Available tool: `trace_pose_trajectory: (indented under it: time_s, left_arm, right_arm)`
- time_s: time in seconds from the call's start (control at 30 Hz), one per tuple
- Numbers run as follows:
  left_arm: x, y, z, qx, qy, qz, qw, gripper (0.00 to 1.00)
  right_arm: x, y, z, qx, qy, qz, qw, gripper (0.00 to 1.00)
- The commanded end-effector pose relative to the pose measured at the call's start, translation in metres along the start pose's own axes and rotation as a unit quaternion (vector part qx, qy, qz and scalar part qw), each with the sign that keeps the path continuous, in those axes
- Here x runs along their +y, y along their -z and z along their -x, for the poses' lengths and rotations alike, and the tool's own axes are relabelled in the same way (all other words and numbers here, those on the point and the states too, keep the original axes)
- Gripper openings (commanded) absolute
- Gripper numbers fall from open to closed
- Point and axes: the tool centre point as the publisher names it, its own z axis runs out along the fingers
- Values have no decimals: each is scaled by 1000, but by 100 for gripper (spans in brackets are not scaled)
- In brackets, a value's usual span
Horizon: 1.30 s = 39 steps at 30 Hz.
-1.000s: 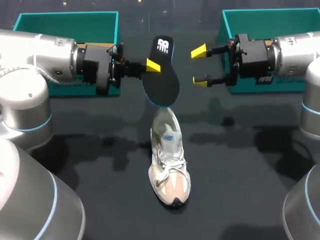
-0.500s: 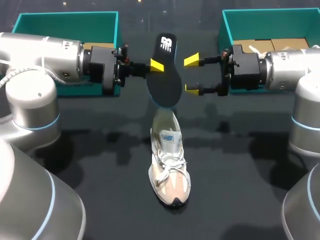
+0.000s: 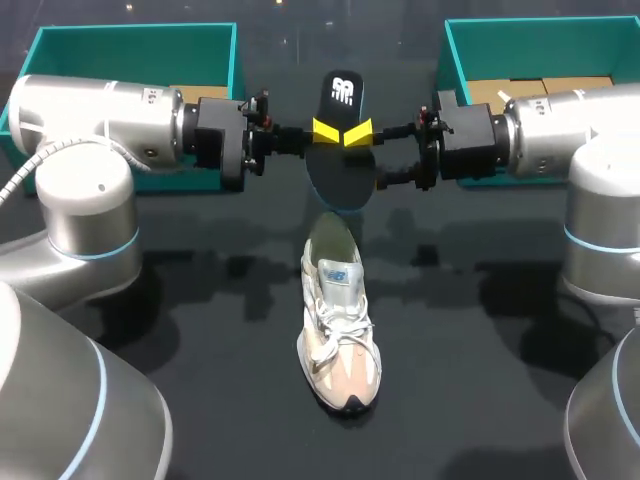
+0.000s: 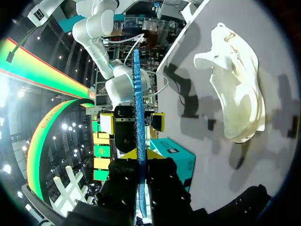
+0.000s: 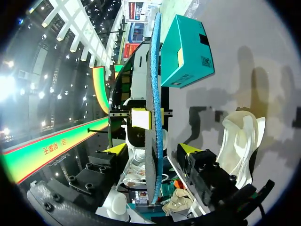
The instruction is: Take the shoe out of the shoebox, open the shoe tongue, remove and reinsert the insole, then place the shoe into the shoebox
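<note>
Dark table [image 3: 200,330], left box [image 3: 130,40] at its edge: the left gripper [image 4: 141,154], jaws clamped on the insole [image 3: 338,170], holds it aloft, lying flat. The right gripper [image 5: 153,149] has its jaws apart astride the insole, with the right box [image 3: 540,35] behind it. The shoe [image 3: 338,330] stands on the table below both jaws.

Matt black foam insole [image 3: 335,172], mesh-cloth shoe [image 3: 338,330], glossy dark tabletop [image 3: 480,400].
</note>
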Motion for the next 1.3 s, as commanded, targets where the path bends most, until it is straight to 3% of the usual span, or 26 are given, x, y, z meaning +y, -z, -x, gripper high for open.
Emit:
trace_pose_trajectory:
  time_s: [0.03,0.87,0.93,0.97,1.2,1.23,1.27,1.3]
  left_arm:
    - [-1,-3,-2,-4,-3,1,1000,0]
    - [1,-5,-5,-8,-15,14,1000,0]
    - [1,-5,-6,-7,-15,15,1000,0]
    - [1,-5,-6,-7,-15,15,1000,0]
    - [-3,-6,-8,0,-13,1,1000,0]
    - [-5,-4,-7,3,-8,-2,1000,44]
    - [-8,0,-6,7,-2,-3,1000,95]
    - [-10,4,-5,13,6,-4,1000,100]
  right_arm:
    - [4,-8,5,3,-1,-1,1000,49]
    - [0,-9,7,6,-11,3,1000,20]
    - [0,-9,7,6,-11,3,1000,3]
    - [0,-9,8,6,-12,3,1000,0]
    - [4,-8,8,6,-9,0,1000,0]
    - [4,-8,9,6,-10,0,1000,0]
    - [5,-7,10,6,-9,0,1000,0]
    - [5,-6,11,7,-9,0,1000,0]
